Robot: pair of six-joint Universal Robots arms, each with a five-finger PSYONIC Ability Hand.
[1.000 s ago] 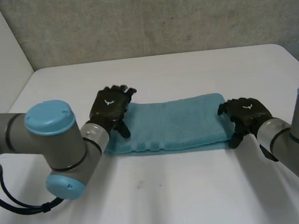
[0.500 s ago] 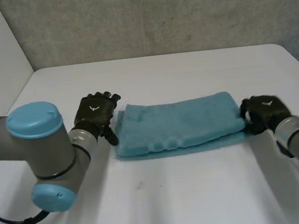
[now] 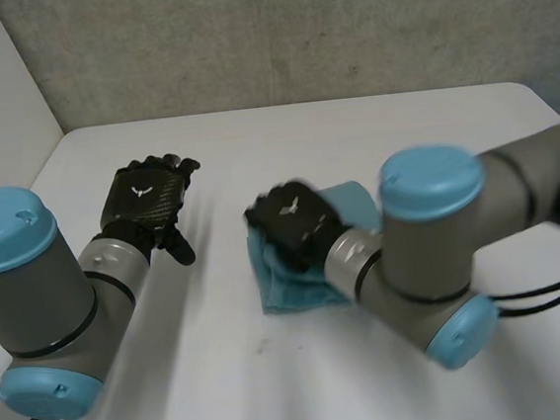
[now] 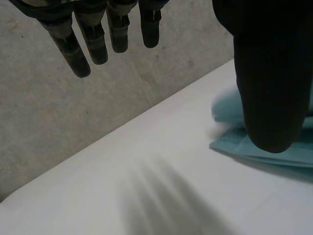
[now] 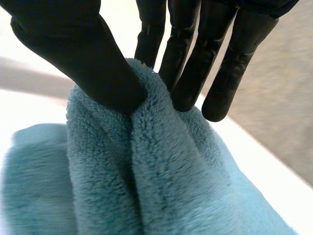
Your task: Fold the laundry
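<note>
I had my right hand (image 3: pixel 293 225) pinching a fold of the blue towel (image 3: pixel 290 290) between thumb and fingers (image 5: pixel 187 63); the towel sat bunched near the middle of the counter (image 3: pixel 277 389); my left hand (image 3: pixel 146 197) hovered nearer the counter's left edge, fingers straight, holding nothing, apart from the towel.
</note>
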